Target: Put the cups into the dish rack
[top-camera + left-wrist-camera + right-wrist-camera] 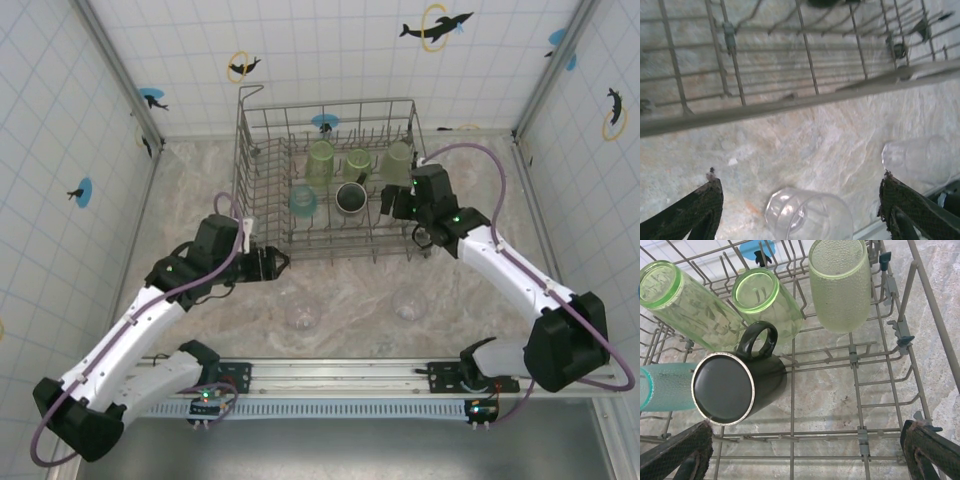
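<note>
The dish rack [330,254] stands at the back middle of the table. Lying in it are three light-green tumblers [320,160] [358,160] [398,158], a teal cup [303,199] and a black mug [351,197]. Two clear cups [303,313] [410,303] stand on the table in front of the rack. My left gripper [275,262] is open at the rack's front left corner, pointing down toward the nearer clear cup [807,215], which is not gripped. My right gripper [393,205] hangs open over the rack's right side, beside the black mug [732,387], holding nothing.
In the left wrist view the rack's front wall [790,102] runs across above the second clear cup [917,160]. Tiled walls [60,150] close in the marble table on three sides. The arms' mounting rail [340,375] lies along the near edge.
</note>
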You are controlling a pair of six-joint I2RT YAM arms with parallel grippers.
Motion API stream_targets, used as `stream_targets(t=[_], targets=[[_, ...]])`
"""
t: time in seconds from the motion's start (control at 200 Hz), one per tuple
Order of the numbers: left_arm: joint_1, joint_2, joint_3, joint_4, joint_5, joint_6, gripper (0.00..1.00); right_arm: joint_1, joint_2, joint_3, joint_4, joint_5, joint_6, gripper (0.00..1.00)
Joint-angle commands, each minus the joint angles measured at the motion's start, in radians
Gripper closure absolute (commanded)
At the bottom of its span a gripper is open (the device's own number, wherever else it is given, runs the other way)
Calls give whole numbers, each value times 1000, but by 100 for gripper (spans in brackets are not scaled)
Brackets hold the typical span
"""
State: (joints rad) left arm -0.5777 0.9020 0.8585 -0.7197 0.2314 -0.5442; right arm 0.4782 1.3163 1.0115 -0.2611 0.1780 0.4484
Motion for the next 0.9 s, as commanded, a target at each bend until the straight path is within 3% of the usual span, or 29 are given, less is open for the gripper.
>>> stream_targets(t=[0.0,0.425,0.896], targets=[[-63,18,-23,-51,-48,-13,20,-15,-39,-33,22,-21,1,0],[-364,143,-66,-72,-272,-119,26,-42,-52,-75,43,-69,5,0],[-387,271,-84,-37,-300,-147,39,-72,-70,-109,62,-98,7,0]])
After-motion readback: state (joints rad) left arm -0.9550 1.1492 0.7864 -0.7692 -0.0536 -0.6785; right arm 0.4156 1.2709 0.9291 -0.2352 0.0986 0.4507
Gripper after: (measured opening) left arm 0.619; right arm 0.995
